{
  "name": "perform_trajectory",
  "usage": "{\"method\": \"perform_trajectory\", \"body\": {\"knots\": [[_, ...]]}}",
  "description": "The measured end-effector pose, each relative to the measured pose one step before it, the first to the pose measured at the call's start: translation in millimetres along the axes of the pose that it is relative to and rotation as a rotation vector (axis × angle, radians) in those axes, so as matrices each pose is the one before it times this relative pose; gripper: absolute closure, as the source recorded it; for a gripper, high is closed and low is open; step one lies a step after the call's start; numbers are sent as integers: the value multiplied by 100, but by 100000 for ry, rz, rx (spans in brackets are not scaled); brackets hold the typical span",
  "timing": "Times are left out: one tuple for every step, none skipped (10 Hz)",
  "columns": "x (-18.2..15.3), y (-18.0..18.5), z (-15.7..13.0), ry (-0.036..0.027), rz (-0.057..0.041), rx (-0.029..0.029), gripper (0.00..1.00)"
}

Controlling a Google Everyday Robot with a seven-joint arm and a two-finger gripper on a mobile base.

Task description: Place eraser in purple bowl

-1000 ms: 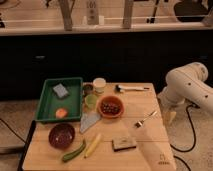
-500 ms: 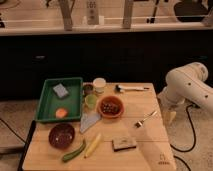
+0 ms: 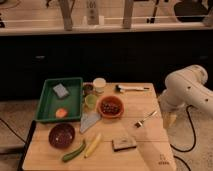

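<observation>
The eraser [image 3: 124,144], a small dark flat block with a paler face, lies on the wooden table [image 3: 150,107] near its front edge, right of centre. The purple bowl [image 3: 61,135] stands at the front left, about a bowl and a half's width left of the eraser. My white arm [image 3: 187,90] is folded off the table's right side. My gripper [image 3: 171,119] hangs well above table height beside the right edge, far from both the eraser and the bowl.
A green tray [image 3: 47,102] at the back left holds a blue-grey sponge [image 3: 61,90] and a small orange item [image 3: 61,113]. An orange bowl [image 3: 110,106], green cup [image 3: 91,101], white cup [image 3: 99,85], fork [image 3: 145,120], grey cloth [image 3: 90,120], cucumber [image 3: 74,151] and yellow vegetable [image 3: 93,145] also lie here.
</observation>
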Motion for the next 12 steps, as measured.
{"method": "perform_trajectory", "body": {"knots": [[97,1167,-71,785,-663,-275,20],[-67,532,-40,545,-761,-314,20],[-145,77,28,307,-1021,-134,20],[-199,72,12,122,-1205,-104,20],[-36,679,72,422,-958,-600,20],[-294,1152,-84,-202,-1088,-220,20],[-94,1116,-21,159,-888,-168,20],[-137,559,59,75,-918,-211,20],[-362,199,94,-287,-1181,-213,20],[-391,131,113,40,-1371,-114,20],[-260,629,133,157,-971,-398,20],[-249,544,91,-143,-691,-143,20]]}}
